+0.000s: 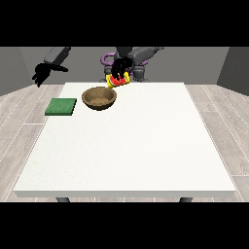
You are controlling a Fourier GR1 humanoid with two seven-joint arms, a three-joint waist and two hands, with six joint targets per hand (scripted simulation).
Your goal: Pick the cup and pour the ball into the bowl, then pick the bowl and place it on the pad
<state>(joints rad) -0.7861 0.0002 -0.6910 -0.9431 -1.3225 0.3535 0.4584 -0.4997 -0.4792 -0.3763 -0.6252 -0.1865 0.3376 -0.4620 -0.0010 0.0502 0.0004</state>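
A large white table (131, 146) fills the middle of the room, and two dark legs (62, 199) show under its near edge. The floor (22, 116) is made of pale grey wooden planks on both sides of the table. Behind it stand plain grey walls (194, 63), evenly lit.

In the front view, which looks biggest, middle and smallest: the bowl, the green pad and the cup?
1. The round brown wooden bowl looks biggest.
2. The flat green square pad looks a little smaller.
3. The yellow and red cup, partly hidden by the black hand holding it, looks smallest.
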